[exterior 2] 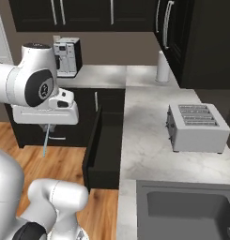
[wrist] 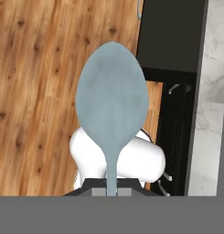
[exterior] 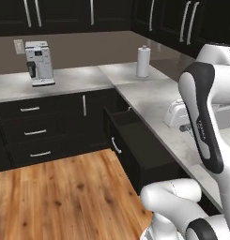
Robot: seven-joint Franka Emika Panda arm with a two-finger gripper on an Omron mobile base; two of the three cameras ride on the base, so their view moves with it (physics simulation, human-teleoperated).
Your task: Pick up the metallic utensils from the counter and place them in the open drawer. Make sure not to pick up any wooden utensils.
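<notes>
Spoon (wrist: 111, 105) clamped by handle in gripper (exterior 2: 47, 125), bowl hanging down over wood floor (exterior 2: 65, 164). Open drawer (exterior 2: 104, 150) just right of gripper, front edge nearest. Counter (exterior 2: 154, 140) beyond drawer. Open floor beneath and left.

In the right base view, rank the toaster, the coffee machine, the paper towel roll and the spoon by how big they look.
1. toaster, largest, though also nearest the camera.
2. coffee machine.
3. paper towel roll, smaller than the machine.
4. spoon, a thin sliver hanging from the shut gripper.
</notes>
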